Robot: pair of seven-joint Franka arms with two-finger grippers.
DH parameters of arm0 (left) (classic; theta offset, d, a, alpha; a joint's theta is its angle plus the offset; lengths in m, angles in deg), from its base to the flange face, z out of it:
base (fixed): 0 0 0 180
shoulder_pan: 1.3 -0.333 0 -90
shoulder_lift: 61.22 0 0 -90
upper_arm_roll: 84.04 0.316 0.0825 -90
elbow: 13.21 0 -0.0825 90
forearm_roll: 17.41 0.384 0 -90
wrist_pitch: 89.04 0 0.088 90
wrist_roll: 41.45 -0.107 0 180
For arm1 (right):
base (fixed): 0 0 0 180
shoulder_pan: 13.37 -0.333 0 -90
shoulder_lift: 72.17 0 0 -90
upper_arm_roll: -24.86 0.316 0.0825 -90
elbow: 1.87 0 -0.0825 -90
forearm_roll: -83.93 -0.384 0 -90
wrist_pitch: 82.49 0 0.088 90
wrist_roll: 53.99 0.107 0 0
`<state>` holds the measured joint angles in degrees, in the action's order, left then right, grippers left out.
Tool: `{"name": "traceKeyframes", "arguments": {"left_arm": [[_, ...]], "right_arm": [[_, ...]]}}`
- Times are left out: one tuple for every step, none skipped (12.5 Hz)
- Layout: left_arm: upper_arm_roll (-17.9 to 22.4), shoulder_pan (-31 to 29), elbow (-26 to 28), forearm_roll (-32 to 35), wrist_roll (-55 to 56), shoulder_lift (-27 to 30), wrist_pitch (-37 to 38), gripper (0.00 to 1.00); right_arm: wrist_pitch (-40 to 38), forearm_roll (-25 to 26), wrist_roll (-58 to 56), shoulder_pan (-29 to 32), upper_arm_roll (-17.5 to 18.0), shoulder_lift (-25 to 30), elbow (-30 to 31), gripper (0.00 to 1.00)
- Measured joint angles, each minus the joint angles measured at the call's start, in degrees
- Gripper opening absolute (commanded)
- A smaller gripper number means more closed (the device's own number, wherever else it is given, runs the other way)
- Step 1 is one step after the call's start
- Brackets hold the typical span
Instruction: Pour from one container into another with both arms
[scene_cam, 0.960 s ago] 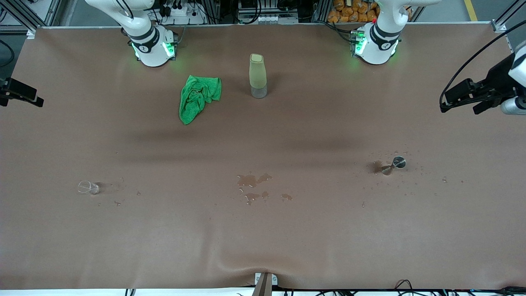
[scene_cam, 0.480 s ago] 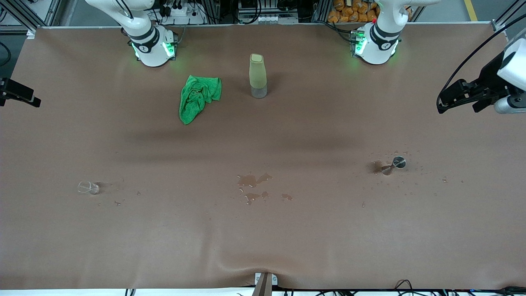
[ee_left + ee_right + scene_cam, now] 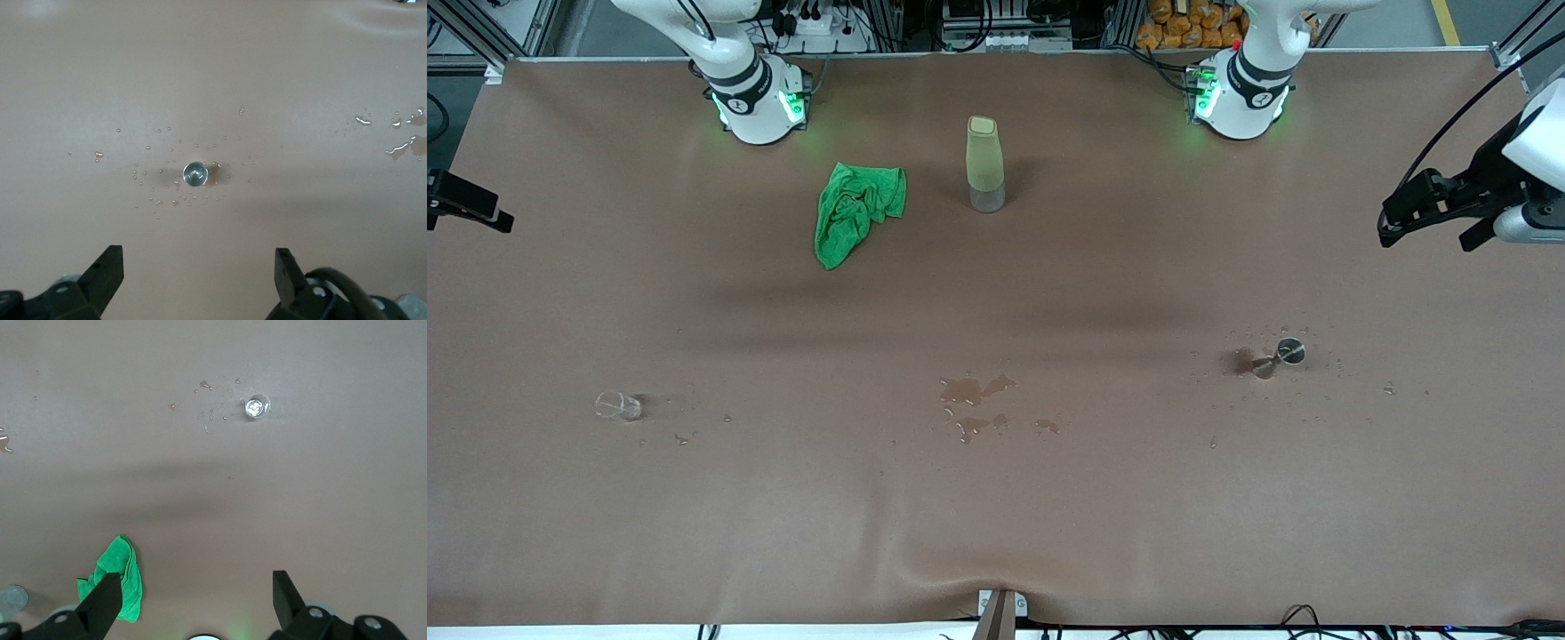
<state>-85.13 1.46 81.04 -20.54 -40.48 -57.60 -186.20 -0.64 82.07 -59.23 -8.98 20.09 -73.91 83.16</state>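
Observation:
A small metal cup [image 3: 1280,355] stands among droplets toward the left arm's end of the table; it also shows from above in the left wrist view as a metal cup [image 3: 195,174]. A small clear glass [image 3: 617,406] stands toward the right arm's end, and the glass [image 3: 256,407] appears in the right wrist view too. My left gripper [image 3: 1423,213] hangs high at the table's end, open and empty [image 3: 198,263]. My right gripper [image 3: 467,204] hangs at the other end, also open and empty [image 3: 197,590].
A tall pale bottle [image 3: 984,164] stands between the arm bases, with a crumpled green cloth [image 3: 857,211] beside it. Spilled puddles [image 3: 976,402] lie mid-table, nearer the front camera. Droplets surround both small containers.
The left gripper has barely moved. The right gripper has barely moved. Nothing on the table has moved.

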Motion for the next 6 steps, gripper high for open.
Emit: {"name": "traceKeyframes", "arguments": {"left_arm": [[0.14,-0.01,0.0,0.0,-0.08,0.0,-0.01,1.0],[0.15,-0.01,0.0,0.0,0.01,0.0,-0.01,1.0],[0.14,-0.04,0.0,0.0,0.5,-0.02,-0.01,1.0],[0.09,-0.1,0.0,0.0,1.18,-0.1,-0.01,1.0],[-0.04,-0.13,0.0,0.0,1.46,-0.2,-0.01,1.0],[-0.17,-0.13,0.0,0.0,1.58,-0.28,-0.01,1.0]], "right_arm": [[0.0,0.0,0.0,0.01,0.0,-0.01,0.03,1.0],[0.0,0.0,0.0,0.02,0.0,-0.01,0.05,1.0],[0.01,0.0,0.0,0.02,0.0,-0.01,0.06,1.0],[0.01,0.0,0.0,0.02,0.0,-0.01,0.07,1.0],[0.01,0.0,0.0,0.02,0.0,-0.01,0.08,1.0],[0.02,0.0,0.0,0.03,0.0,-0.01,0.08,1.0]]}}
